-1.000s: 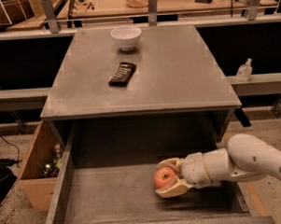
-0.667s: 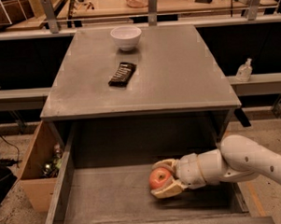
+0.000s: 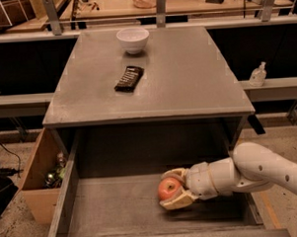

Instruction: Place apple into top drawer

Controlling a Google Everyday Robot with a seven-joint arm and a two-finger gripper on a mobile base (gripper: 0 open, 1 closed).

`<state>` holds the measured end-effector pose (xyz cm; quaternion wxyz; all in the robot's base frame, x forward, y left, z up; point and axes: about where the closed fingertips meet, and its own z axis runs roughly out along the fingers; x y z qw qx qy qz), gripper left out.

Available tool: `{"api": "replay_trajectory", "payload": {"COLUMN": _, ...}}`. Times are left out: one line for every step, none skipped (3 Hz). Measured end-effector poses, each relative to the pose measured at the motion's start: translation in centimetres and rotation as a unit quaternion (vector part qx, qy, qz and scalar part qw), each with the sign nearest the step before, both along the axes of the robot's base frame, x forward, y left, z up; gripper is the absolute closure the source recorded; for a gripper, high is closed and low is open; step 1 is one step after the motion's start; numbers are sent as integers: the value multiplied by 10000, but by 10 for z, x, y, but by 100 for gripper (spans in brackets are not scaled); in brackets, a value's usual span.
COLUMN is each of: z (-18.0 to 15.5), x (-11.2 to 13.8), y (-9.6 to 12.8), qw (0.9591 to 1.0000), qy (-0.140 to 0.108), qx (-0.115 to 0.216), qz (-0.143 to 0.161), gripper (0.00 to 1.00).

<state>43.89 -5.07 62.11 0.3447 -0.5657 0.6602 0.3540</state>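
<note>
The top drawer (image 3: 108, 216) is pulled open below the grey table, its flat grey bottom showing. My gripper (image 3: 170, 189) reaches in from the right, low inside the drawer, on the right half. Its fingers (image 3: 176, 202) are opening around the red-orange apple (image 3: 168, 188), which sits at or just above the drawer bottom; I cannot tell whether it touches.
On the grey table (image 3: 186, 84) stand a white bowl (image 3: 132, 39) at the back and a dark snack packet (image 3: 129, 78) in the middle. A tan wooden box (image 3: 37, 179) with bottles stands left of the drawer. A clear bottle (image 3: 258, 75) sits on the right ledge.
My gripper has moved a little to the left inside the drawer with the apple.
</note>
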Motion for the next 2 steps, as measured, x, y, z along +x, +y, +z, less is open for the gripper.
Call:
{"api": "replay_trajectory", "payload": {"z": 0, "x": -1, "y": 2, "qw": 10000, "qy": 5, "qx": 4, "qz": 17, "gripper": 31}}
{"api": "replay_trajectory", "payload": {"z": -1, "x": -1, "y": 3, "qw": 10000, "qy": 10, "qx": 8, "qz": 34, "gripper": 8}}
